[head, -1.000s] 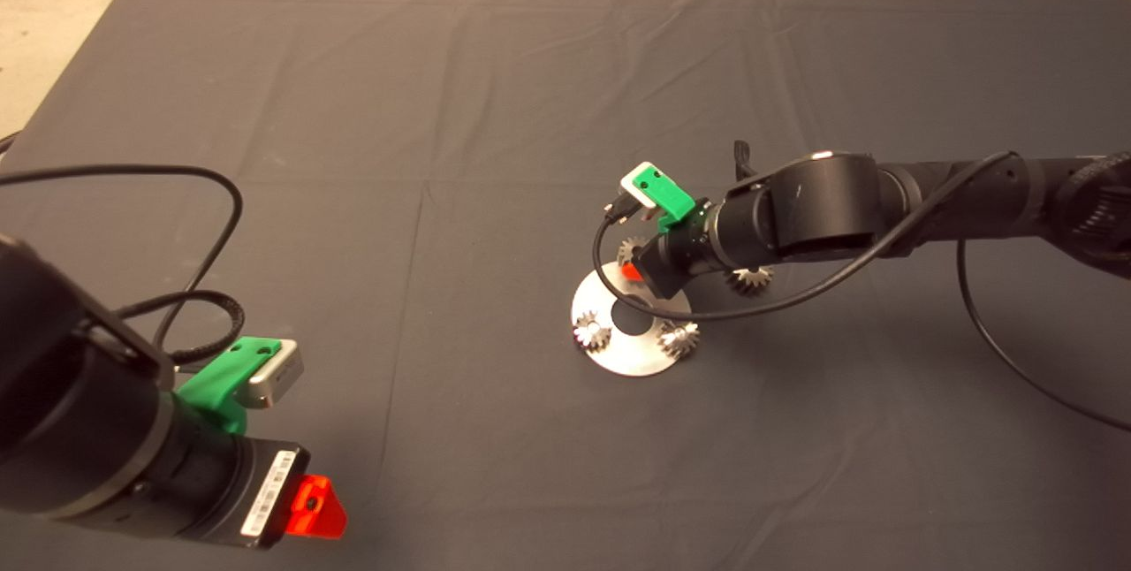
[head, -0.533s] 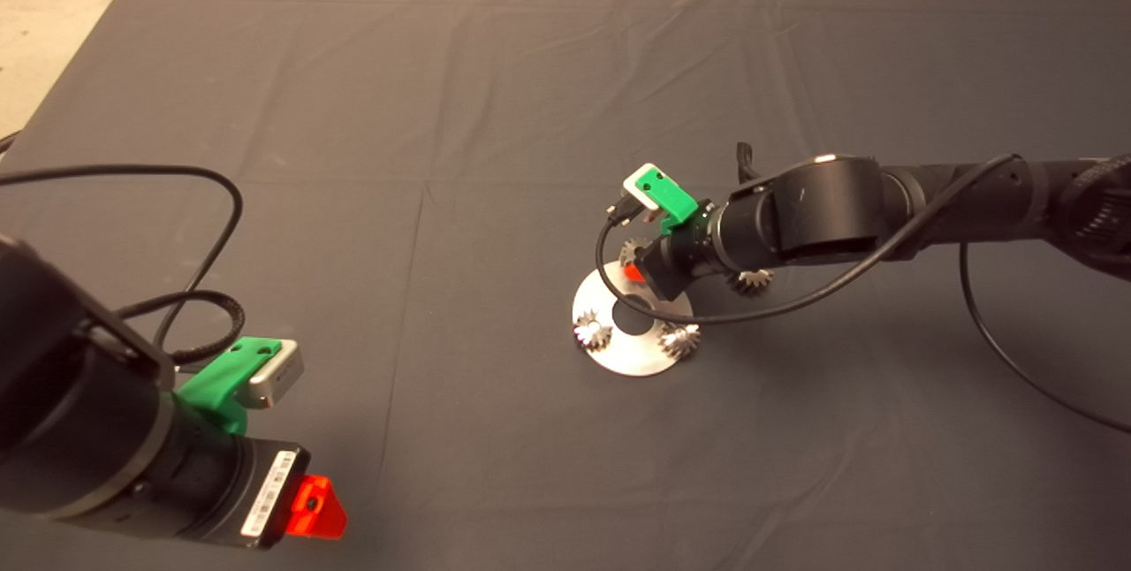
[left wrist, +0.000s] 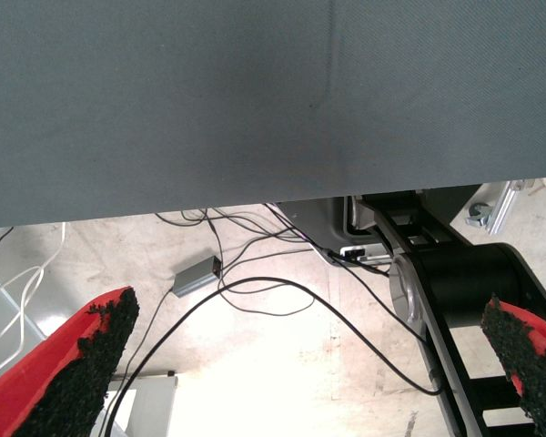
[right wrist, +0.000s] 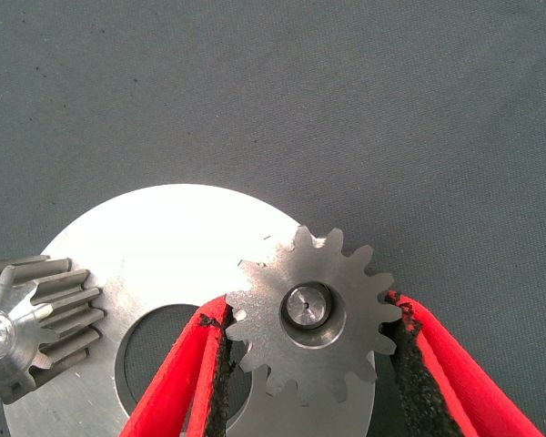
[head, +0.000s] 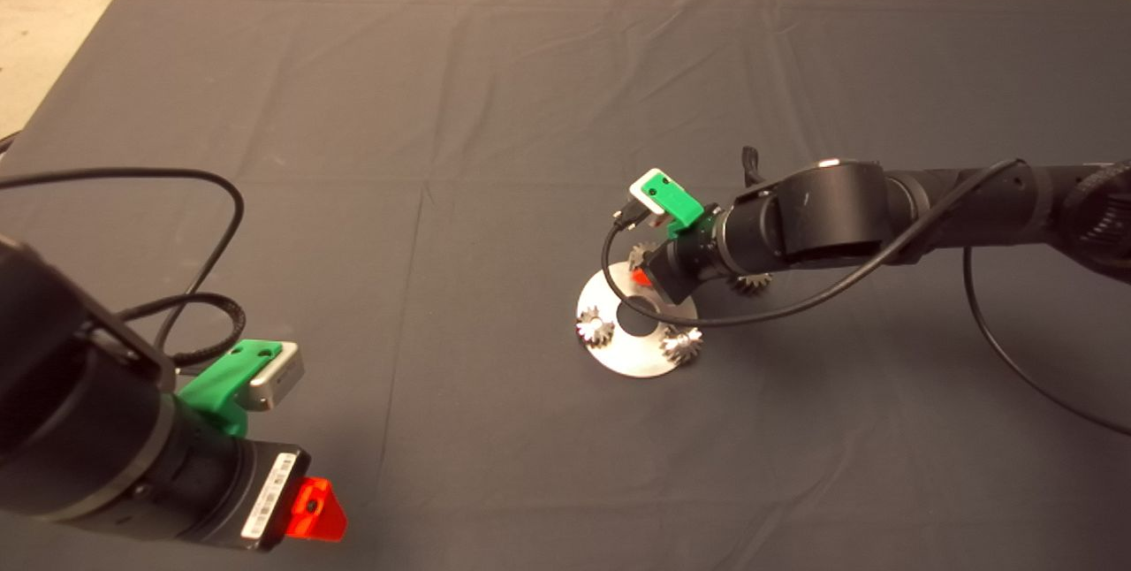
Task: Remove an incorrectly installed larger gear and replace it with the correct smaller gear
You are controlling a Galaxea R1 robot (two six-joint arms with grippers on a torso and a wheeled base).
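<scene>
– Over at the far rim of the silver disc (head: 629,361), what has the right gripper (right wrist: 308,309) got?
– It has the smaller gear (right wrist: 311,317) between its fingers. The black pads (right wrist: 220,341) press against the teeth on both sides, so the jaws are clamped on it. The gear is held over the peg at the disc's far rim.
– And the larger gear (head: 751,285)?
– It is off the disc, on the dark mat (head: 442,111) just beside it. The right arm half hides it from above.
– Anything else on the disc?
– Two shiny gears (head: 594,328) sit at its near rim, one on each side of the hole and apart from each other.
– What about the left gripper (left wrist: 308,309)?
– It is parked at the mat's lower left corner, jaws spread wide and holding nothing. Its wrist camera sees the mat's edge, with cables on the floor beyond
</scene>
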